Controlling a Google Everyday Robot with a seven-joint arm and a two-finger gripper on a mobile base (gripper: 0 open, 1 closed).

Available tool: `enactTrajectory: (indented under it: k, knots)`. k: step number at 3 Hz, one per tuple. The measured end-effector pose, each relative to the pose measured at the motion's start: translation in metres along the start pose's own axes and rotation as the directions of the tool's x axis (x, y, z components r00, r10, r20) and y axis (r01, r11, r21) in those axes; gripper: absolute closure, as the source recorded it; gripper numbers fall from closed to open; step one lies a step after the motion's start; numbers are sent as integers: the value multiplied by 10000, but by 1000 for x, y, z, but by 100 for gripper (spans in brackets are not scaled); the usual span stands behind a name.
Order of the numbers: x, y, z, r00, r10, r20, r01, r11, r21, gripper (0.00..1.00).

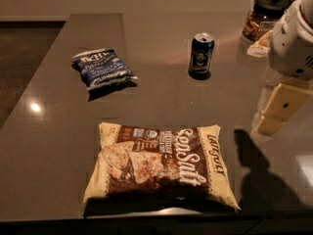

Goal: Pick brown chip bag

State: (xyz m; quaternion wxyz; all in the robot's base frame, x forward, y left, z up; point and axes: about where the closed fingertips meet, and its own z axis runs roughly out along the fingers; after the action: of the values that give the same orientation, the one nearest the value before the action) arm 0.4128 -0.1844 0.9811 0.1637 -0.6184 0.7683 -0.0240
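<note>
The brown chip bag (161,165) lies flat on the dark table (54,146) near its front edge, cream-yellow and dark brown with white "Sea Salt" script and pictured chips. My gripper (268,125) hangs from the white arm (293,43) at the right side of the view. It is above the table, to the right of the bag and a little farther back, apart from it. Its shadow falls on the table just right of the bag.
A smaller blue-and-white chip bag (103,68) lies at the back left. A dark blue can (201,55) stands upright at the back middle. A lidded jar of snacks (263,16) stands at the back right. The table's left edge runs diagonally beside a darker floor.
</note>
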Motion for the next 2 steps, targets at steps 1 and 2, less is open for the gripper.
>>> enactTrajectory:
  k: [1,2]
  knots:
    - [-28,35,5,9987,-342,374,358,9984,-443,0]
    - [-59,65,31,9936,-686,892,780,9912,-1065,0]
